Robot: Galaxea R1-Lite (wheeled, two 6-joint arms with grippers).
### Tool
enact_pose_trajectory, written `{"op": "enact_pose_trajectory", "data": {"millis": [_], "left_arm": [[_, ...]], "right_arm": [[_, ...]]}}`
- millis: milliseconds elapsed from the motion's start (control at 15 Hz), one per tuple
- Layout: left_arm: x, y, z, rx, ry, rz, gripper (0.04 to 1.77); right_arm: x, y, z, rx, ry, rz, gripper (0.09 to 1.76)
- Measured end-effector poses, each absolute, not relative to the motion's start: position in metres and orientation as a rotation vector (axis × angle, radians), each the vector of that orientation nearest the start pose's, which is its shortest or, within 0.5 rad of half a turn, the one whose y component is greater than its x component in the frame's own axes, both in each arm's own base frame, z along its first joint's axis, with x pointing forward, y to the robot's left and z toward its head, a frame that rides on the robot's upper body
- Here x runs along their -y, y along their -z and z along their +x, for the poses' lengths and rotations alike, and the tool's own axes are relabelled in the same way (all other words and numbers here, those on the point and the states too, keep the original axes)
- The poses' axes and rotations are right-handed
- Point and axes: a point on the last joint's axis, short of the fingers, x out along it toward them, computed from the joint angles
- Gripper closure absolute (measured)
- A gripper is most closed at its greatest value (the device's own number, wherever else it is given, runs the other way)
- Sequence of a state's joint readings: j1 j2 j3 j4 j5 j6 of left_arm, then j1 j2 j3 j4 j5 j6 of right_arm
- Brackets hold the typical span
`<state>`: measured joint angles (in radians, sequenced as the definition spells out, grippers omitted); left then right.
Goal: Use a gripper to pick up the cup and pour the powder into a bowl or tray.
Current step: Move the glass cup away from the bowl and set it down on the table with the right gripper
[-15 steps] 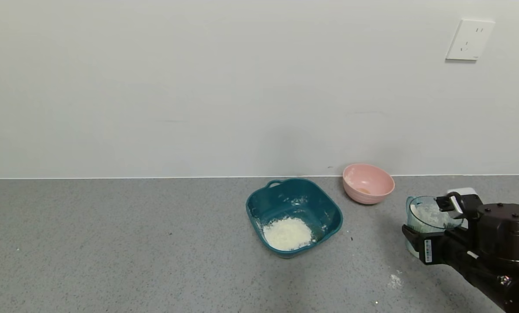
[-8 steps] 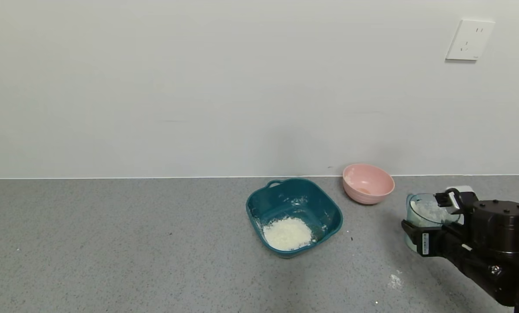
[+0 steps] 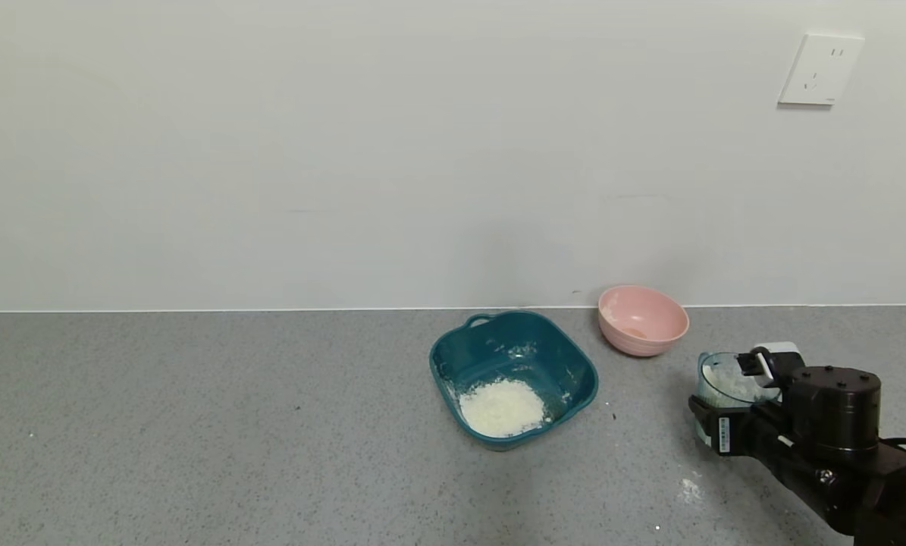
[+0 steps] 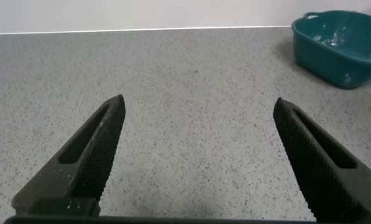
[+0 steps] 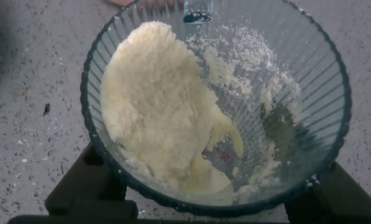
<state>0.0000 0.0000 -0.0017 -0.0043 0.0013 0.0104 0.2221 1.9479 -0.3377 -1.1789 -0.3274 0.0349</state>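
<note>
My right gripper (image 3: pixel 733 400) is shut on the ribbed translucent cup (image 3: pixel 724 381), right of the teal basin (image 3: pixel 574 364). The cup is roughly upright, low by the counter; I cannot tell whether it rests on it. In the right wrist view the cup (image 5: pixel 297 93) fills the picture, with a heap of cream powder (image 5: pixel 160 106) on one side, and the black fingers (image 5: pixel 86 186) grip its wall from outside. The basin holds a pile of powder (image 3: pixel 502 408). My left gripper (image 4: pixel 199 109) is open and empty over bare counter, with the basin (image 4: pixel 340 46) far off.
A small pink bowl (image 3: pixel 642 320) stands behind and right of the basin, near the wall. A little spilled powder (image 3: pixel 689 491) lies on the grey counter in front of the cup. The wall runs along the back of the counter.
My right arm has moved the cup a little to the left and lower in the head view. The basin and pink bowl have not moved.
</note>
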Motion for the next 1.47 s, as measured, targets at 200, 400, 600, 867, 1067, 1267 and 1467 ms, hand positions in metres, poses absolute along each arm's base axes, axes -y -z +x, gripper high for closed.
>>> {"op": "enact_pose_trajectory", "data": {"millis": [200, 400, 600, 867, 1067, 1267, 1467], "left_arm": [[0.0000, -0.0763, -0.0229, 0.006, -0.001, 0.011, 0.09], [0.0000, -0.0764, -0.0229, 0.006, -0.001, 0.011, 0.09], [0.0000, -0.0764, -0.0229, 0.006, -0.001, 0.011, 0.09], [0.0000, -0.0764, -0.0229, 0.006, -0.001, 0.011, 0.09], [0.0000, -0.0764, -0.0229, 0.006, -0.001, 0.011, 0.09], [0.0000, -0.0764, -0.0229, 0.006, -0.002, 0.011, 0.09], [0.0000, -0.0764, -0.0229, 0.006, -0.002, 0.010, 0.09]], "right_arm": [[-0.0529, -0.0532, 0.2673, -0.433, 0.111, -0.088, 0.50], [-0.0534, -0.0499, 0.2680, -0.444, 0.106, -0.090, 0.50], [-0.0535, -0.0486, 0.2682, -0.448, 0.105, -0.091, 0.50], [-0.0534, -0.0482, 0.2677, -0.451, 0.105, -0.094, 0.44], [-0.0534, -0.0482, 0.2675, -0.451, 0.105, -0.093, 0.34], [-0.0535, -0.0481, 0.2674, -0.451, 0.104, -0.094, 0.28], [-0.0548, -0.0490, 0.2666, -0.447, 0.100, -0.097, 0.23]]}}
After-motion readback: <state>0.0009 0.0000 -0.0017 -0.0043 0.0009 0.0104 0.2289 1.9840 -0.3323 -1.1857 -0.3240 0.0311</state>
